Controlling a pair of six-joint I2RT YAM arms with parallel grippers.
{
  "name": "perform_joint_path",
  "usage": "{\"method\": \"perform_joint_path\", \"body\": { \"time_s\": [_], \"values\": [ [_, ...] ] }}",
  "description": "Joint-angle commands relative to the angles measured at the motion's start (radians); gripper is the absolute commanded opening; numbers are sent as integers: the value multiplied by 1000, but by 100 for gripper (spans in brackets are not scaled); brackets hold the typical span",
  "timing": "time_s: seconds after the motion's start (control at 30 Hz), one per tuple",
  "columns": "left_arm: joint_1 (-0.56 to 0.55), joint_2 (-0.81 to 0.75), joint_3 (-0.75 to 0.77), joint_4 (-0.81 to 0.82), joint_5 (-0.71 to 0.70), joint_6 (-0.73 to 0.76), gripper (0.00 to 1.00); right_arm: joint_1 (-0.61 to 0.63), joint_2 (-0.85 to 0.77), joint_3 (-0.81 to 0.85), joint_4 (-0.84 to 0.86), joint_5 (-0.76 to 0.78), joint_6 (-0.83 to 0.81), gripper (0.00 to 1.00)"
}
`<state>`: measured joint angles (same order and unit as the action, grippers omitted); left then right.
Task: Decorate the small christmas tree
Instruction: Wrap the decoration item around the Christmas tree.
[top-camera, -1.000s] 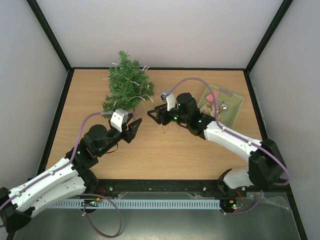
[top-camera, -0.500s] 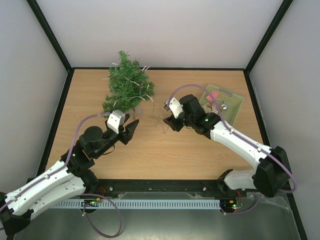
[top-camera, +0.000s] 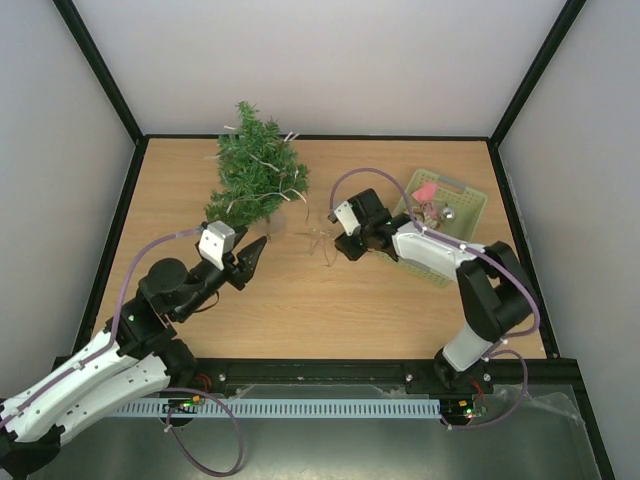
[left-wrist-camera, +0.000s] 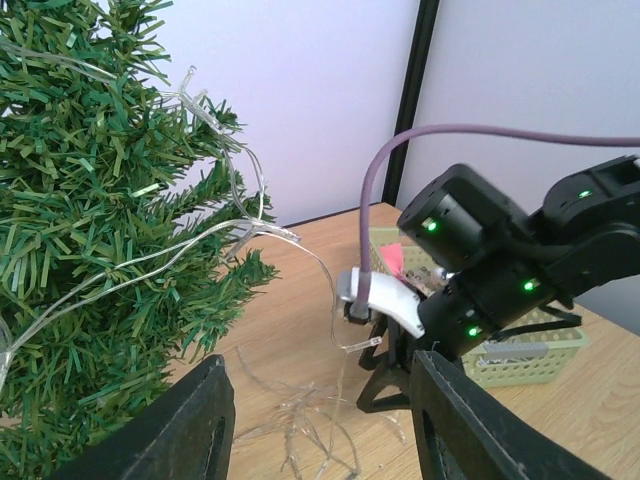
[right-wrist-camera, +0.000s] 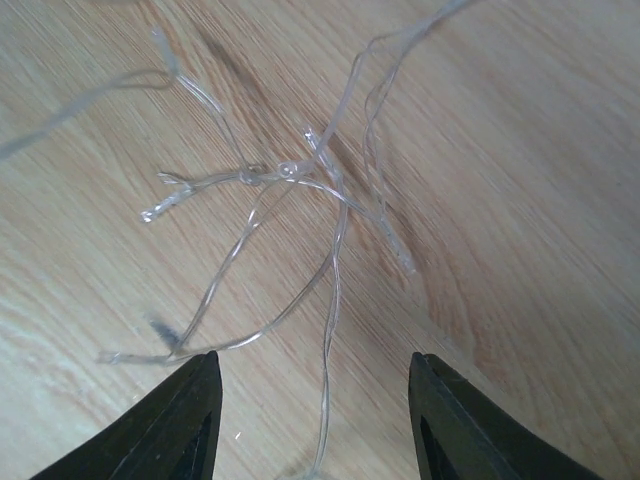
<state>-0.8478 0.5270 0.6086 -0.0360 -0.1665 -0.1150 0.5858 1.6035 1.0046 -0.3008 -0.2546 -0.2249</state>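
Note:
The small christmas tree (top-camera: 255, 178) stands at the back left of the table, a clear string of fairy lights (left-wrist-camera: 236, 226) draped over its branches (left-wrist-camera: 90, 230). The string's loose end lies tangled on the wood (top-camera: 320, 245) to the tree's right. My right gripper (top-camera: 341, 243) points down just over that tangle (right-wrist-camera: 300, 180), open, a strand running between its fingertips (right-wrist-camera: 190, 415) without being pinched. My left gripper (top-camera: 248, 257) hovers in front of the tree, open and holding nothing, facing the tangle (left-wrist-camera: 300, 425) and the right arm (left-wrist-camera: 500, 270).
A pale green basket (top-camera: 470, 200) with small ornaments and something pink sits at the right, behind the right arm; it also shows in the left wrist view as the basket (left-wrist-camera: 525, 348). Black frame rails edge the table, with grey walls beyond.
The right gripper has pulled away from the tree, to the right and down over the tangled wire, its arm folding in. The left gripper has drawn back slightly toward the near left.

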Motion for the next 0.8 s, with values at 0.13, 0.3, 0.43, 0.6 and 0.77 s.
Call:
{"method": "perform_joint_path", "body": {
  "time_s": [0.13,0.3,0.43,0.6,0.77],
  "values": [
    [-4,-28,36,-24,-32,22,50,-7,158,87,37,45,-2,50],
    [-4,-34,40,-33,-40,25,51,-9,215,98,39,69,-14,43],
    [-5,-36,42,-39,-44,28,51,-9,205,87,50,88,-23,25],
    [-4,-35,41,-38,-51,33,51,-9,125,76,35,143,-10,2],
    [-4,-24,49,-54,-61,40,51,-9,-26,107,-74,170,74,2]
  ]
}}
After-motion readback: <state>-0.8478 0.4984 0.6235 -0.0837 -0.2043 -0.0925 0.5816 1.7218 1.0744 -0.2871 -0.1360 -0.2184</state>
